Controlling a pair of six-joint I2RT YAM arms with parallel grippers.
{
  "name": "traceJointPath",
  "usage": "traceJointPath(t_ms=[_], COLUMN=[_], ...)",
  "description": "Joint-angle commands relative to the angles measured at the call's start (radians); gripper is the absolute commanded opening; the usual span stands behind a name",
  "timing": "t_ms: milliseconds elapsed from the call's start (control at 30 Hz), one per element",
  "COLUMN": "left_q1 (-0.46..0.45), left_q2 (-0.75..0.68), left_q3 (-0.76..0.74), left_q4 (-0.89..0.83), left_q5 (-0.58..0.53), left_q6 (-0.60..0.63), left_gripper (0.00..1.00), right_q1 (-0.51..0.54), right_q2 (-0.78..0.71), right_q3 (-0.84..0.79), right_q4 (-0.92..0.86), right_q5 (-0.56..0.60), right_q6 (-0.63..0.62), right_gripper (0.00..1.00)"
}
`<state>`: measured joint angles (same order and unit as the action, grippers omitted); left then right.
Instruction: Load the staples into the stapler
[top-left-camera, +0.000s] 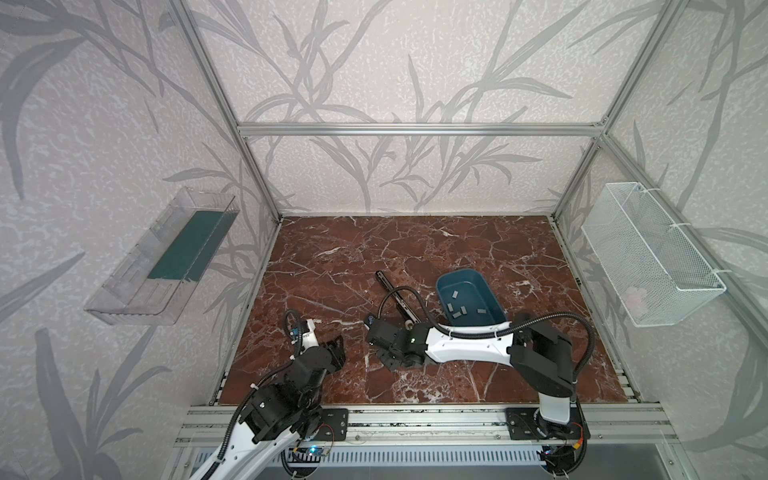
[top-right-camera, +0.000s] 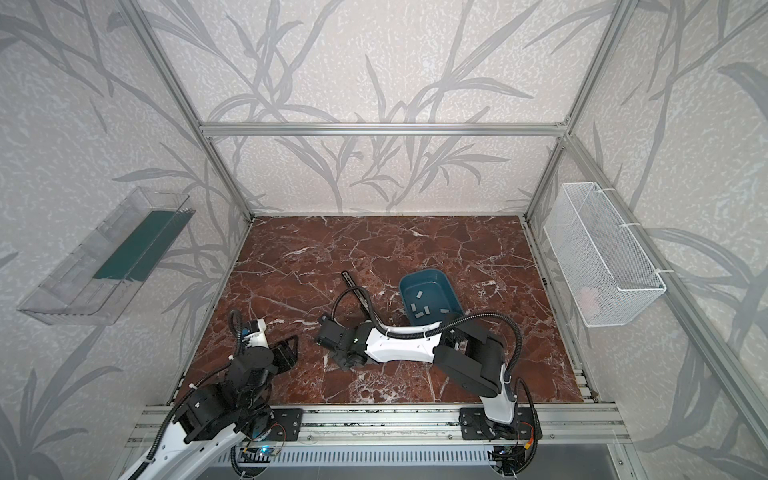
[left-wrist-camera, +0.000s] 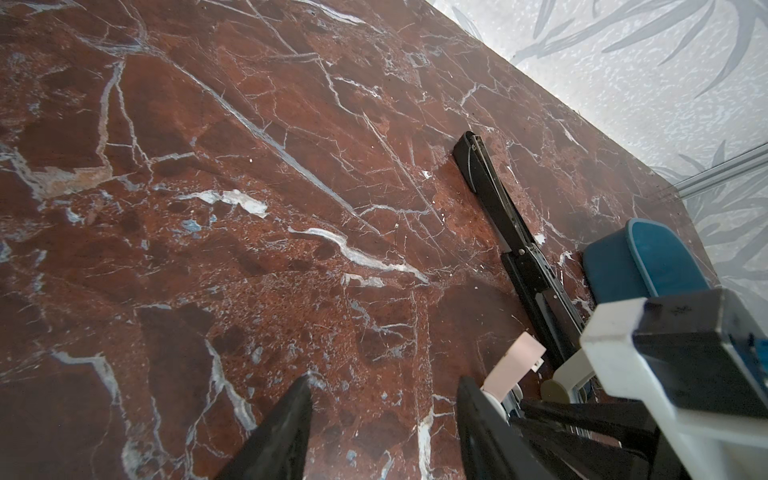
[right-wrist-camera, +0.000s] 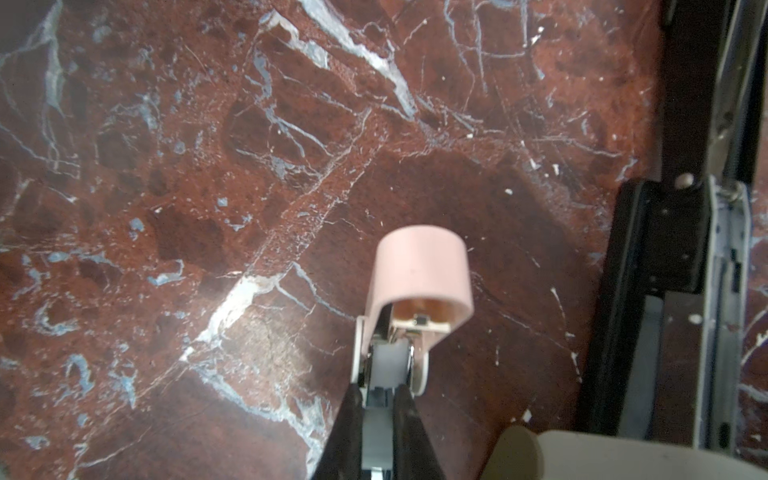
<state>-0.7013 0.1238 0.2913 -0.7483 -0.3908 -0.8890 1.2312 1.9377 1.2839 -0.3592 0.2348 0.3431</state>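
Surface: red-brown marble-patterned tabletop (top-left-camera: 332, 257) (top-right-camera: 291, 257) with white veins, flat and glossy, edged at the front by a slotted rail. Enclosure: silver aluminium frame (top-left-camera: 415, 129) of square bars, backed on three sides by pale wallpaper (top-left-camera: 374, 62) printed with grey leaves. Left wall: clear plastic tray (top-left-camera: 137, 266) mounted at a slant, containing a dark green flat insert (top-left-camera: 187, 245). Right wall: white wire-mesh basket (top-left-camera: 648, 249) with a faint pinkish item inside, too dim to identify. On the table, right of centre: rounded blue plastic tub (top-left-camera: 478, 291) (top-right-camera: 432, 286), open-topped, holding the staples (top-left-camera: 455, 295) (top-right-camera: 419, 294), several short grey metal strips scattered loose on its floor. Just beside the tub's left side in both top views: long black metal stapler (top-left-camera: 384, 281) (top-right-camera: 351, 279) (left-wrist-camera: 490, 183), opened out flat, its near end hidden under the right arm. Right gripper (right-wrist-camera: 378, 395): low over the front centre, fingers pinched on a small pale-pink plastic stapler (right-wrist-camera: 419, 270) (left-wrist-camera: 515, 361); whether that stapler touches the marble cannot be told. Left gripper (left-wrist-camera: 384, 395): front left, fingers spread apart over bare marble, nothing between them.
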Motion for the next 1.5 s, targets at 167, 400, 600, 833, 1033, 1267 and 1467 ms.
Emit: traceJointPath(t_ms=[167,400,600,833,1033,1267,1467], left_q1=[-0.002,-0.001,-0.002,-0.002,-0.001,-0.001,-0.001], left_q2=[-0.009,-0.009,-0.009,-0.009,-0.009,-0.009,-0.009], left_q3=[-0.006,-0.006,-0.007,-0.007,-0.006,-0.006,-0.006], left_q4=[-0.008,-0.009,-0.008,-0.009,-0.009,-0.009,-0.009], left_q5=[-0.017,-0.019,-0.019,-0.016,-0.016,-0.017,-0.017], left_q6=[0.01,0.01,0.01,0.01,0.011,0.01,0.011], left_gripper=[0.57,0.57,0.57,0.57,0.57,0.57,0.57], right_q1=[0.001,0.001,0.0,0.001,0.001,0.001,0.001], right_q2=[-0.034,-0.061,-0.039,-0.018,-0.013,0.001,0.01], right_q3=[0.005,-0.019,-0.01,0.002,0.003,0.011,0.017], right_q4=[-0.005,0.017,0.013,0.001,0.0,0.0,-0.005], right_q5=[0.01,0.015,0.022,0.041,0.032,0.015,0.026], right_q6=[-0.006,-0.018,-0.022,-0.028,-0.028,-0.026,-0.029], right_gripper=[0.13,0.13,0.13,0.13,0.13,0.13,0.13])
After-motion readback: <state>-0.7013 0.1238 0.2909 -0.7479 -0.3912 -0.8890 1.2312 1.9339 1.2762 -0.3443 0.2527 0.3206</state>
